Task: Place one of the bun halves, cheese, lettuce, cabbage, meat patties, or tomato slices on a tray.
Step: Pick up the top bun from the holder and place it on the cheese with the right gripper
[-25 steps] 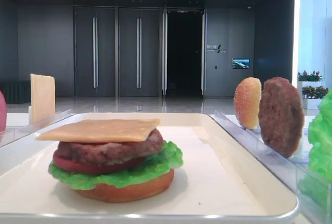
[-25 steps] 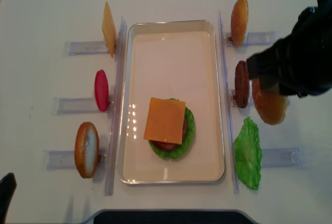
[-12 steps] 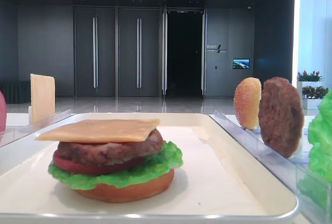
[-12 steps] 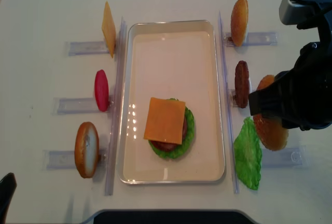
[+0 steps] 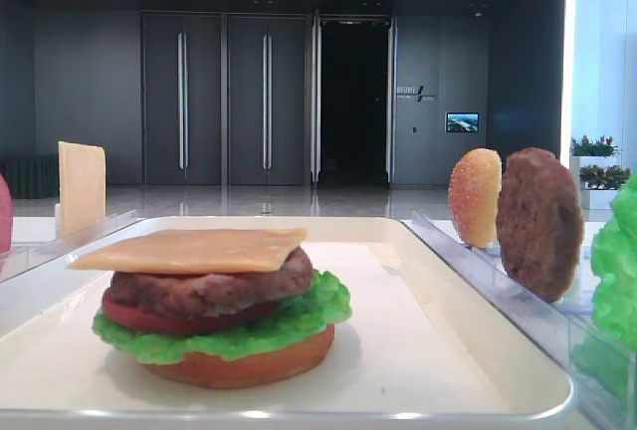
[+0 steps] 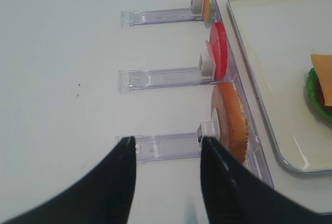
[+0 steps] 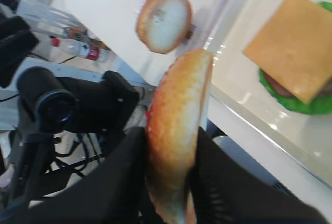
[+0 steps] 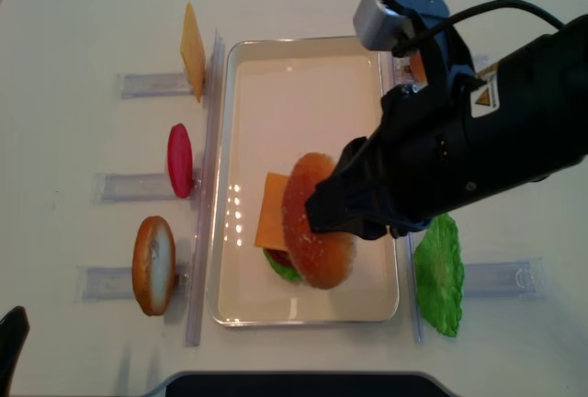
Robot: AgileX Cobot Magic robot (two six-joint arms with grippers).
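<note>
My right pincer (image 7: 174, 182) was clamped on the sesame bun top (image 8: 317, 222), held on edge in the air above the white tray (image 8: 303, 66), right over the cheese slice (image 8: 274, 218) on the stack there. Lettuce (image 8: 278, 266) poked out below it. My left pincer (image 6: 166, 154) sat spread apart, empty, beside the tray.

Cheese (image 8: 276, 215) mostly behind bun top (image 8: 317, 221)
</note>
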